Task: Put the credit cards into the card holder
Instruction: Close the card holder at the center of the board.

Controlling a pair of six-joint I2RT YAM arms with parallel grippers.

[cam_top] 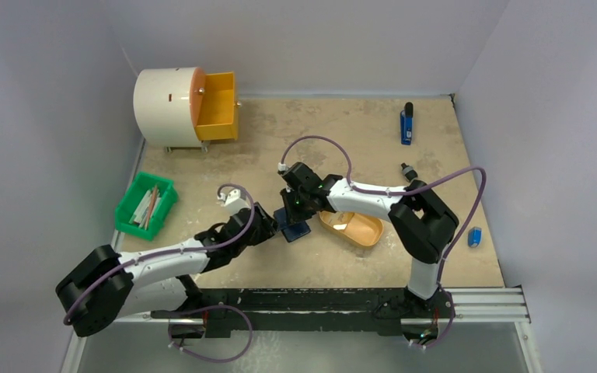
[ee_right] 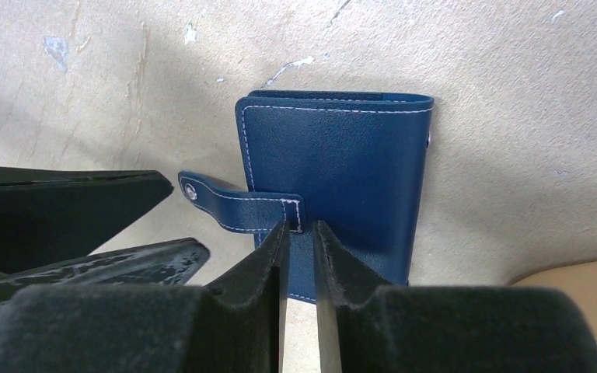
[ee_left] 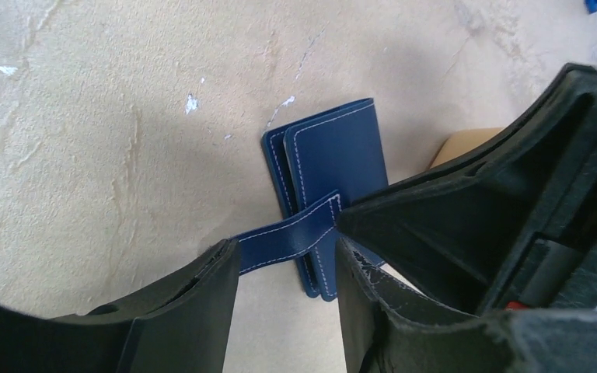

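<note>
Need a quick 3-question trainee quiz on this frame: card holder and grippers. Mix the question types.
1. True or false: the card holder lies folded open with its inner pockets showing.
2. The snap tab is: A snapped shut; B unsnapped, sticking out sideways; C tucked out of sight under the holder.
3. Which gripper has the tab lying between its open fingers?
Key: 1 false, it is folded shut. 2 B. 3 the left gripper.
</note>
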